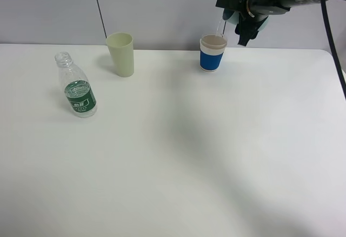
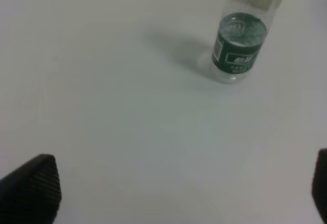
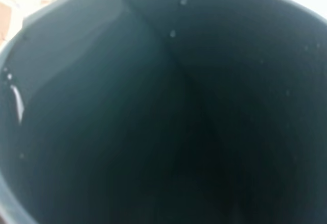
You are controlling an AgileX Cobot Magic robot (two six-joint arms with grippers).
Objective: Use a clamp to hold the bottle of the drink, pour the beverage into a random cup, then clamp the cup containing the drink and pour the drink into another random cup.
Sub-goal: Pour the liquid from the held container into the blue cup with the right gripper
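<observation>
Clear plastic bottle (image 1: 75, 88), well ahead of the left gripper (image 2: 184, 183): green label (image 2: 239, 43) with white printed characters, too blurred to read.

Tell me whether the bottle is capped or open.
Open: the bottle stands upright, its threaded neck bare, with no cap on it.

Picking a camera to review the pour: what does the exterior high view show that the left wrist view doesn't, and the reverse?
Only exterior high: the right tool tipping a teal cup over the blue-sleeved cup, plus the whole pale green cup. Only left wrist: the left tool, wide open. Both: the green-labelled bottle, standing on the white table.
</observation>
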